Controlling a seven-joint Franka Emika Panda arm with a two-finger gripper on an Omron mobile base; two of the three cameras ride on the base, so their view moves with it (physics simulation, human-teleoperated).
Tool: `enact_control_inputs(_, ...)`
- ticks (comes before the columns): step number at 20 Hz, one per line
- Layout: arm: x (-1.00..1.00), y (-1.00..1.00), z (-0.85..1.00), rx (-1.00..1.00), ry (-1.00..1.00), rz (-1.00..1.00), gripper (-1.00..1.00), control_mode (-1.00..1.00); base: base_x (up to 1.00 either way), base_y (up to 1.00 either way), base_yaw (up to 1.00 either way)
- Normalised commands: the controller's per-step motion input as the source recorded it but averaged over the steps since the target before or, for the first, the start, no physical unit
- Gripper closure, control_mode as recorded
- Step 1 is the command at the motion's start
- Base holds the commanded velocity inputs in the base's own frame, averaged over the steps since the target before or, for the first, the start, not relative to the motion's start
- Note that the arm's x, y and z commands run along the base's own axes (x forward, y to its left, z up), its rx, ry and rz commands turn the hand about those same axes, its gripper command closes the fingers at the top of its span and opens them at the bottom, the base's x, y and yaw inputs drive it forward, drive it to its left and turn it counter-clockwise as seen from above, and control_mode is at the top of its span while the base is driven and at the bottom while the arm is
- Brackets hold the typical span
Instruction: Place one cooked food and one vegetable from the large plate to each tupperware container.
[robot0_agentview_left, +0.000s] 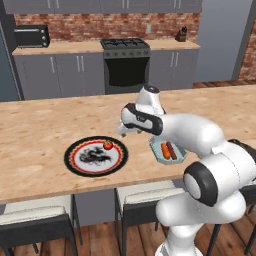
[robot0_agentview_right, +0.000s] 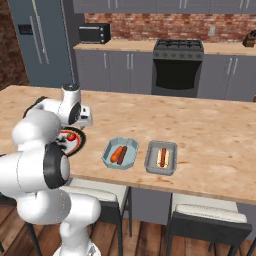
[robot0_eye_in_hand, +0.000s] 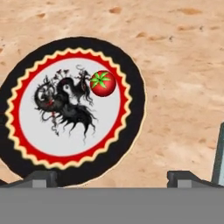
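Observation:
The large plate (robot0_agentview_left: 70, 157) lies on the wooden counter left of my arm, and a single red tomato (robot0_agentview_left: 107, 145) sits on its right part. In the hand view the plate (robot0_eye_in_hand: 135, 100) and the tomato (robot0_eye_in_hand: 103, 83) lie below my gripper (robot0_eye_in_hand: 111, 179), which is open and holds nothing. My gripper (robot0_agentview_left: 122, 132) hovers over the plate's right edge. One tupperware container (robot0_agentview_right: 107, 152) holds an orange carrot (robot0_agentview_right: 116, 153) and a sausage (robot0_agentview_right: 123, 155). The other tupperware container (robot0_agentview_right: 150, 160) holds a hot dog (robot0_agentview_right: 162, 156).
The counter's front edge runs just below the plate and the containers, with stools (robot0_agentview_left: 35, 217) under it. A stove (robot0_agentview_left: 126, 62) and cabinets line the far wall. My arm hides part of the plate (robot0_agentview_right: 80, 142) in the right base view.

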Motion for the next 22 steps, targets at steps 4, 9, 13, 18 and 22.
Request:
enact_control_inputs(4,0.03,0.95,-0.21,-0.06,0.0,0.01,-1.0,-1.0,0.0,0.0,0.0)
enact_control_inputs(9,0.03,0.45,-0.02,-0.06,0.0,0.0,-1.0,-1.0,0.0,0.0,0.0)
enact_control_inputs(13,0.12,0.0,-0.02,-0.07,0.0,-0.03,-1.0,-1.0,0.0,0.0,0.0)
enact_control_inputs(18,0.09,0.0,-0.07,-0.06,-0.01,-0.09,-1.0,-1.0,0.0,0.0,0.0)
enact_control_inputs(22,0.18,0.0,-0.34,-0.08,-0.02,-0.09,-1.0,-1.0,0.0,0.0,0.0)
